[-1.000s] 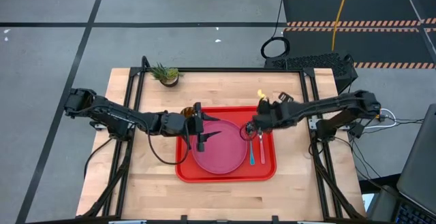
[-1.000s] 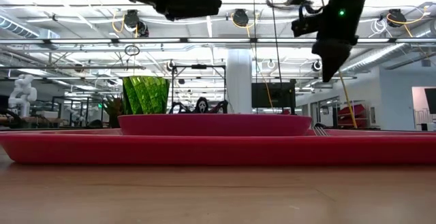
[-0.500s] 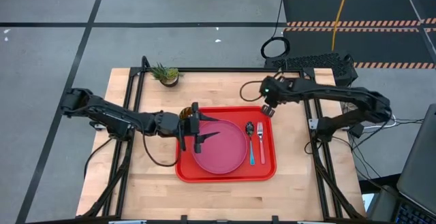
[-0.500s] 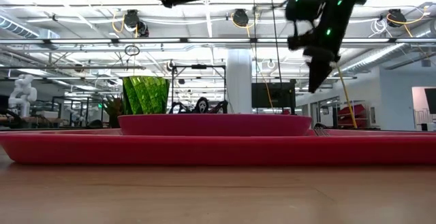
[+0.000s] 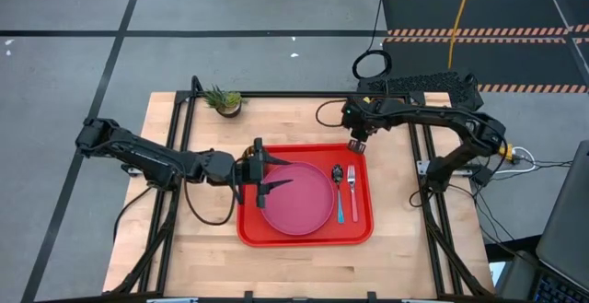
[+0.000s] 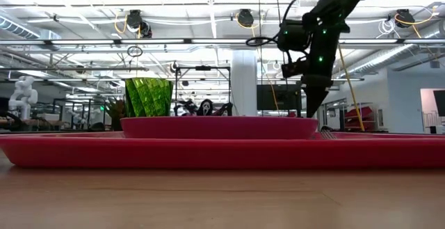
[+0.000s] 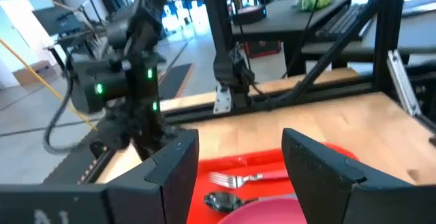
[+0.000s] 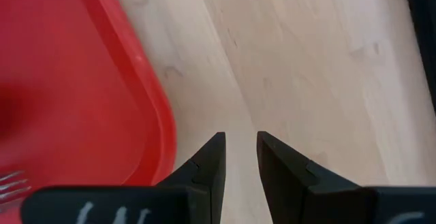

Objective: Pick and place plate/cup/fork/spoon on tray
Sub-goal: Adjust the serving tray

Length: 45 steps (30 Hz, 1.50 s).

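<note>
The red tray (image 5: 362, 234) lies mid-table. On it are the pink plate (image 5: 299, 202), the blue-handled spoon (image 5: 339, 197) and the pink-handled fork (image 5: 353, 188), side by side to the plate's right. The green cup (image 6: 148, 97) stands on the tray behind the plate; in the high view my left arm mostly hides it. My left gripper (image 5: 267, 179) is open and empty above the plate's left edge. My right gripper (image 5: 356, 146) hangs over the tray's far right corner, pointing down, with a narrow gap between its fingers (image 8: 238, 149) and nothing in it.
A small potted spiky plant (image 5: 224, 101) stands at the table's far left. Bare wood lies on the near side of the tray and to its right (image 5: 405, 211). The tray's rim (image 8: 160, 122) curves just beside my right gripper's fingertips.
My right gripper has left the spot above the fork and spoon and gone toward the table's far edge, to the tray's far right corner. The fork and spoon lie still on the tray. My left gripper has risen and drawn a little toward the table's left edge.
</note>
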Each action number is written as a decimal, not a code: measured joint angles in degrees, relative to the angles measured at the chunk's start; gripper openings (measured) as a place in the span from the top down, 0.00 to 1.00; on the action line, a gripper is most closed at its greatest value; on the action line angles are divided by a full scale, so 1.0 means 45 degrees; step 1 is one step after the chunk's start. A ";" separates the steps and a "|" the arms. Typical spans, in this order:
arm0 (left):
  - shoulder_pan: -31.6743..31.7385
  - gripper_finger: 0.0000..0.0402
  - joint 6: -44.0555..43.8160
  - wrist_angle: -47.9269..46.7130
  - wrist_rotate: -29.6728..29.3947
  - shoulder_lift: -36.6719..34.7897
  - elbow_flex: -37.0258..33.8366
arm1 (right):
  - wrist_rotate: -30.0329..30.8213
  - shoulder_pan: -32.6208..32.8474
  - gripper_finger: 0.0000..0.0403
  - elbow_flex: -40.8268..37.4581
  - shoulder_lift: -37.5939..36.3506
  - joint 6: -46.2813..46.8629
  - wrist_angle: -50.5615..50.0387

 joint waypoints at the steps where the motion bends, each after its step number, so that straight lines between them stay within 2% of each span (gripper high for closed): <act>1: 0.0000 0.47 0.0009 0.0061 0.0000 -0.0034 0.0004 | -0.0130 -0.0035 0.81 0.0000 0.0095 -0.0072 0.0059; 19: 0.0000 0.47 0.0024 -0.0318 -0.0102 -0.0162 0.0005 | -0.0597 -0.0085 0.81 0.0019 0.1774 -0.0454 0.0176; 22: 0.0000 0.47 0.0024 -0.0371 -0.0102 -0.0162 0.0005 | -0.0924 -0.0075 0.81 0.0011 0.1830 -0.0367 0.0116; 45: 0.0005 0.47 0.0024 -0.0489 -0.0107 -0.0157 0.0005 | -0.0955 0.0294 0.81 -0.0418 0.1815 0.0515 -0.0426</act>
